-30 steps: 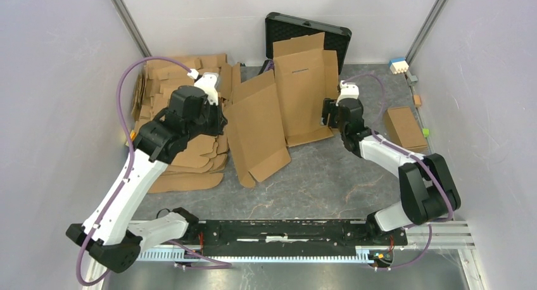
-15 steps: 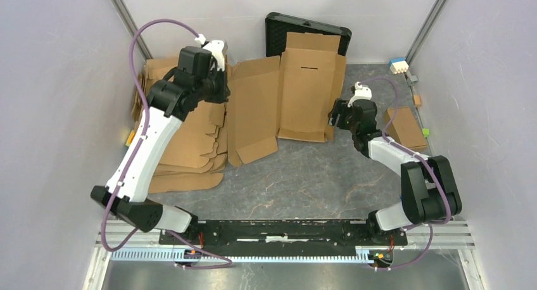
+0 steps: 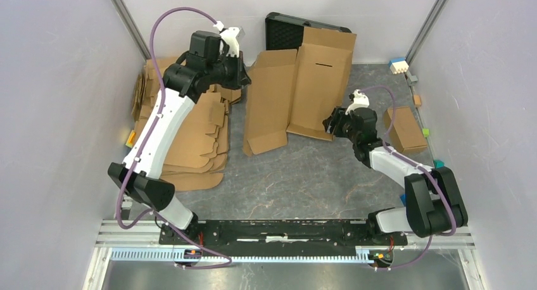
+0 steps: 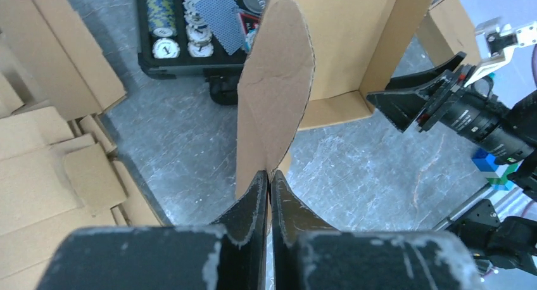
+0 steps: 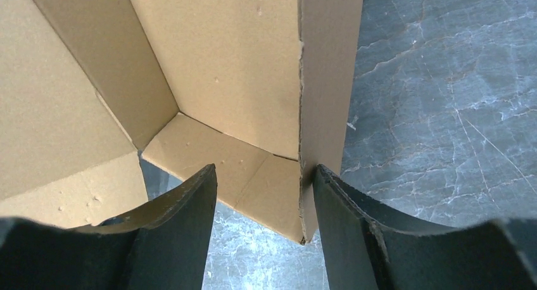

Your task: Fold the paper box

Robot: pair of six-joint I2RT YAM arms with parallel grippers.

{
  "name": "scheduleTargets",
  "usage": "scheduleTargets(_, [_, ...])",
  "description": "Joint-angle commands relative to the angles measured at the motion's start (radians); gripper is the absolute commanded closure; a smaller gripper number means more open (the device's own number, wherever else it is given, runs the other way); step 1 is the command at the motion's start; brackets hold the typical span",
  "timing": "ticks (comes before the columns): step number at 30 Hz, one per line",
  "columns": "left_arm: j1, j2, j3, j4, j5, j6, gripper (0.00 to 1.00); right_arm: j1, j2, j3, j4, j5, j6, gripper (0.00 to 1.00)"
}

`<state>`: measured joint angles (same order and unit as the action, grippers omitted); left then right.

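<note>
The paper box (image 3: pixel 297 87) is a big brown cardboard sheet, half raised and leaning toward the black case (image 3: pixel 283 30). My left gripper (image 3: pixel 244 73) is high at the sheet's left edge. In the left wrist view it (image 4: pixel 270 175) is shut on a rounded flap of the paper box (image 4: pixel 275 94). My right gripper (image 3: pixel 330 123) sits at the sheet's near right corner. In the right wrist view it (image 5: pixel 265 176) stands open, and the right side wall of the paper box (image 5: pixel 323 81) hangs between the fingers, close to the right finger (image 5: pixel 345 214).
A pile of flat cardboard sheets (image 3: pixel 190 135) fills the left side under my left arm. A smaller brown box (image 3: pixel 404 129) lies to the right of my right gripper. The black case (image 4: pixel 183 30) holds poker chips and cards. A blue and white block (image 3: pixel 398 65) sits at the back right.
My left arm has risen and swung to the back right with the flap, pulling the sheet right and more upright. My right gripper moved nearer and its jaws narrowed a little.
</note>
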<state>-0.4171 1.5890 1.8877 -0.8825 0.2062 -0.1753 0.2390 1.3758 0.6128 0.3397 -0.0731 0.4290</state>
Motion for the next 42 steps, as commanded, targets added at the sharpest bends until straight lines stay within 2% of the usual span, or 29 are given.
scheduleTargets(1, [-0.005,0.042,0.04,0.023,0.124,-0.015,0.89,0.019,-0.043,0.014,-0.047,0.039,-0.002,0.39])
scheduleTargets(4, [-0.005,0.05,0.047,0.031,0.125,-0.02,0.77,0.02,-0.054,0.019,-0.099,0.152,0.003,0.42])
scheduleTargets(6, [-0.005,0.055,0.046,0.035,0.122,-0.026,0.61,0.02,-0.058,0.015,-0.122,0.211,0.014,0.4])
scheduleTargets(10, [-0.005,0.054,-0.004,0.038,0.154,-0.03,0.46,0.019,-0.059,0.009,-0.136,0.25,0.037,0.42])
scheduleTargets(12, [-0.006,0.01,-0.09,0.084,0.139,-0.037,0.38,0.02,-0.061,0.006,-0.135,0.246,0.039,0.5])
scheduleTargets(14, [-0.005,-0.067,-0.201,0.165,0.116,-0.054,0.28,0.019,-0.068,-0.002,-0.128,0.239,0.045,0.65])
scheduleTargets(15, [-0.005,-0.098,-0.261,0.192,0.117,-0.061,0.24,0.02,-0.068,-0.007,-0.126,0.235,0.051,0.69])
scheduleTargets(17, [-0.005,-0.153,-0.346,0.23,0.123,-0.075,0.19,0.02,-0.071,-0.017,-0.124,0.227,0.069,0.78])
scheduleTargets(19, [-0.005,-0.201,-0.414,0.264,0.146,-0.088,0.17,0.02,-0.072,-0.025,-0.116,0.218,0.082,0.91])
scheduleTargets(20, [-0.005,-0.214,-0.441,0.276,0.156,-0.094,0.17,0.02,-0.069,-0.028,-0.114,0.214,0.091,0.91])
scheduleTargets(22, [-0.006,-0.23,-0.459,0.282,0.167,-0.102,0.17,0.02,-0.066,-0.026,-0.116,0.19,0.085,0.87])
scheduleTargets(26, [-0.005,-0.247,-0.458,0.266,0.156,-0.103,0.15,0.019,-0.106,-0.023,-0.129,0.187,0.044,0.65])
scheduleTargets(31, [-0.005,-0.3,-0.534,0.313,0.198,-0.145,0.13,0.017,-0.147,0.025,-0.181,0.209,-0.048,0.49])
scheduleTargets(35, [-0.005,-0.358,-0.634,0.342,0.177,-0.17,0.13,0.006,-0.152,0.074,-0.261,0.339,-0.083,0.23])
scheduleTargets(39, [-0.005,-0.443,-0.721,0.357,0.08,-0.195,0.1,-0.018,-0.129,0.086,-0.279,0.37,-0.113,0.2])
scheduleTargets(42, [-0.005,-0.488,-0.796,0.428,0.108,-0.238,0.09,-0.024,-0.087,0.104,-0.295,0.334,-0.106,0.2])
